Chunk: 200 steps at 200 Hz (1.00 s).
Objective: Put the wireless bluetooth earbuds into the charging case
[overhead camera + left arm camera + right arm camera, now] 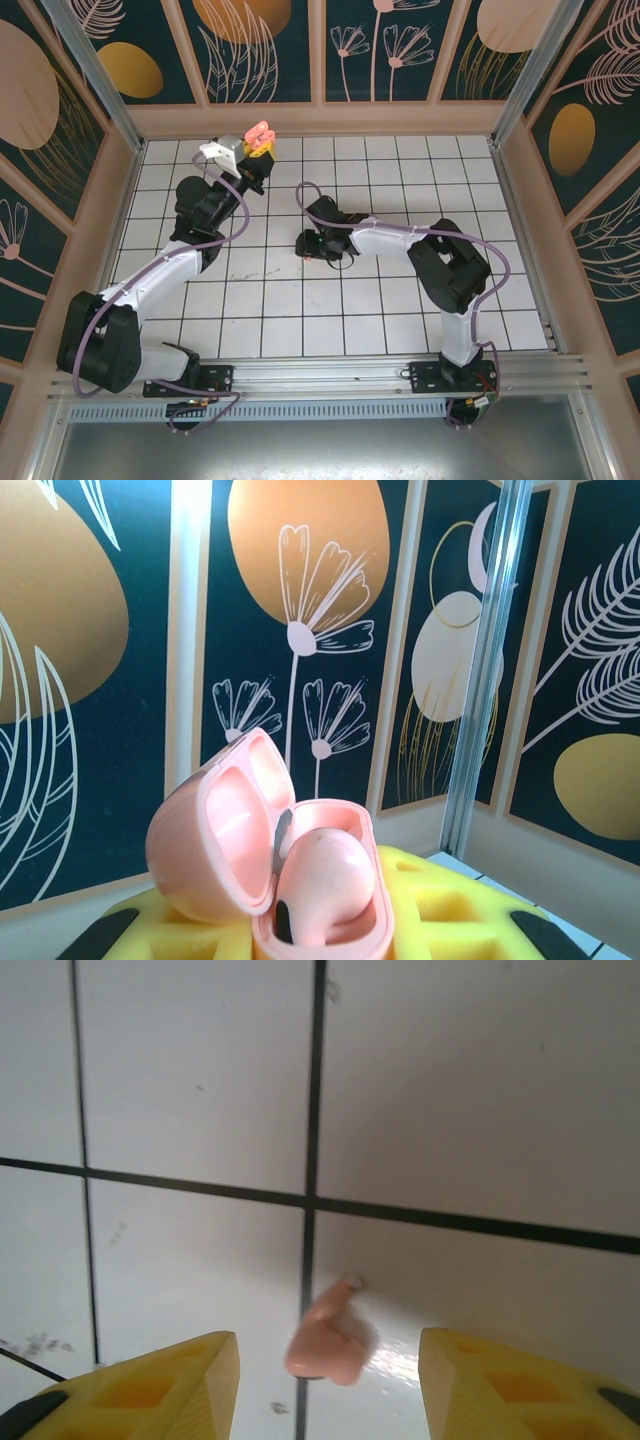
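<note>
Salmon earbud (325, 1345) between parted right fingers (160, 1385)

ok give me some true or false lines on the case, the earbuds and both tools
1. The case has its lid open. True.
2. The case is empty. False: a seated earbud lies in it.
3. The left tool grips the case. True.
4. The right tool is shut on an earbud. False: it is open, one finger on each side of a loose earbud that lies on the table.
5. The loose earbud is black. False: it is salmon pink.
</note>
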Available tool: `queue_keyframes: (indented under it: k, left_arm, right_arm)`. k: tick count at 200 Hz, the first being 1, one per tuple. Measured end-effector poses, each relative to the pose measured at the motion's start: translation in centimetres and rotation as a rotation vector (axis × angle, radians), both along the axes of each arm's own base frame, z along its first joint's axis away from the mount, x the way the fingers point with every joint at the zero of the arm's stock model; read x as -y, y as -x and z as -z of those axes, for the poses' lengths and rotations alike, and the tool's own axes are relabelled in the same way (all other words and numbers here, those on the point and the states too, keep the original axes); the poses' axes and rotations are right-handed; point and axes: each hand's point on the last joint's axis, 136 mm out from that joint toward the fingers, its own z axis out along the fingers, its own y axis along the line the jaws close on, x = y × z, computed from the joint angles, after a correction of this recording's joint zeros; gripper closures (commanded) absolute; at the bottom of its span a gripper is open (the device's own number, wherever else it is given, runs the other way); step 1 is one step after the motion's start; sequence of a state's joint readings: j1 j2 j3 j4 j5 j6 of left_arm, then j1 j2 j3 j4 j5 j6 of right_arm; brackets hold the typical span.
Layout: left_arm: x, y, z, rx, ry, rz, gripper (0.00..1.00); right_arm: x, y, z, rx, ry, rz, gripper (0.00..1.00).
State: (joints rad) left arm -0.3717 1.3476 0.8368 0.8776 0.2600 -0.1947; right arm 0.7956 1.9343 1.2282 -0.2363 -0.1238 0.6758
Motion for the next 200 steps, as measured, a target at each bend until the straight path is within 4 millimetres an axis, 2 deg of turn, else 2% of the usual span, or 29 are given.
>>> queue_keyframes:
  k: [43, 91, 162, 185, 200]
  left_arm:
    - [0.0, 0.0, 0.1, -0.003, -0.005, -0.001, 1.0]
    - [0.0, -0.1, 0.2, -0.005, -0.005, -0.003, 1.0]
    - [-0.1, -0.1, 0.1, -0.006, -0.003, -0.008, 1.0]
    - [-0.1, -0.2, 0.2, -0.007, -0.008, -0.012, 1.0]
    - [-0.2, -0.3, 0.2, -0.011, -0.015, -0.016, 1.0]
  right_arm:
    - [-0.5, 1.0, 0.7, -0.012, 0.01, -0.021, 0.51]
    - [-2.4, 1.8, 1.0, -0.012, 0.007, -0.058, 0.52]
    - [-6.2, 1.7, -1.0, 0.016, -0.068, -0.135, 0.53]
    - [-6.4, 1.3, -1.5, 0.037, -0.07, -0.151, 0.53]
    - [-5.7, 1.0, -1.5, 0.062, -0.038, -0.169, 0.52]
